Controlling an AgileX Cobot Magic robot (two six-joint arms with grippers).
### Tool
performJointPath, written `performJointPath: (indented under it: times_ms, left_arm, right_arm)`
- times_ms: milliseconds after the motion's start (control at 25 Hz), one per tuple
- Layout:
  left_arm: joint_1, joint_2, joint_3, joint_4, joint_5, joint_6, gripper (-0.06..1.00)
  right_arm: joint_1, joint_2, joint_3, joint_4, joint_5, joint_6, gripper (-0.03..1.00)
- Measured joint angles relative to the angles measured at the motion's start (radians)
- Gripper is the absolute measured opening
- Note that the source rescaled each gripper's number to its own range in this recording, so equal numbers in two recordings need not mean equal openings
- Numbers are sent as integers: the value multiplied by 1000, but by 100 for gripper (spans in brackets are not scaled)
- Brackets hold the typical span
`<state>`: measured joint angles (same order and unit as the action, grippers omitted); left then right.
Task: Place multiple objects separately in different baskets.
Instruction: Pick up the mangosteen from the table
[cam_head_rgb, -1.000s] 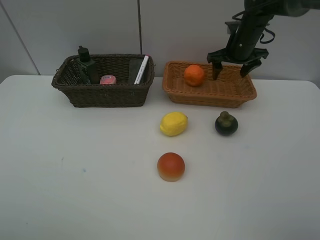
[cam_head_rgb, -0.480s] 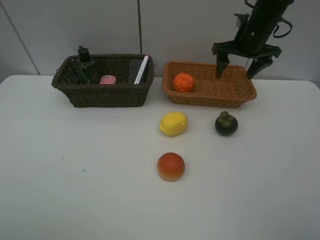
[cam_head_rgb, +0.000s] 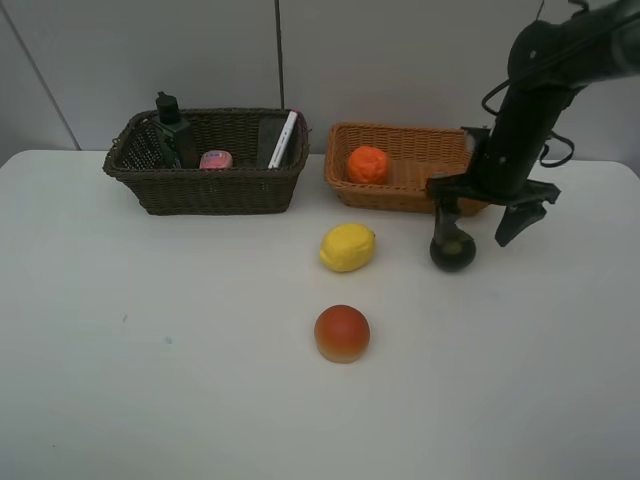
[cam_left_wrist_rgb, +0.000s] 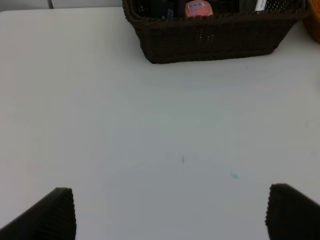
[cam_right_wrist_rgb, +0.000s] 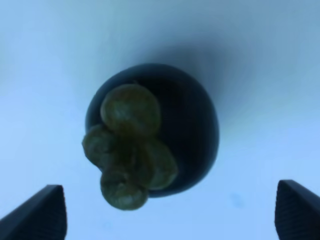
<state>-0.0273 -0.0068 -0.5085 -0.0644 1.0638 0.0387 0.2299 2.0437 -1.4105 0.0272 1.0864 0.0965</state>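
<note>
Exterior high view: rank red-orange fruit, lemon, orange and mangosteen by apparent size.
1. red-orange fruit, nearest the camera.
2. yellow lemon, close behind.
3. orange and dark mangosteen look alike; the mangosteen is partly hidden.

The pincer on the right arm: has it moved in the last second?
Yes. The right pincer has come from over the tan basket's far side toward the camera and down, past its front wall, and now hangs open over the mangosteen.
</note>
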Motion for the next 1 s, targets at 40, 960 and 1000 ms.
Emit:
performJointPath:
  times_ms: [40, 960, 1000]
  left_arm:
    - [0, 0, 0, 0, 0, 0, 100]
    - [0, 0, 0, 0, 0, 0, 100]
    - [0, 0, 0, 0, 0, 0, 100]
  right_arm:
    - [0, 0, 10, 9, -12, -7, 95]
    - [0, 129, 20, 32, -141, -70, 10]
    - [0, 129, 20, 32, -137, -72, 10]
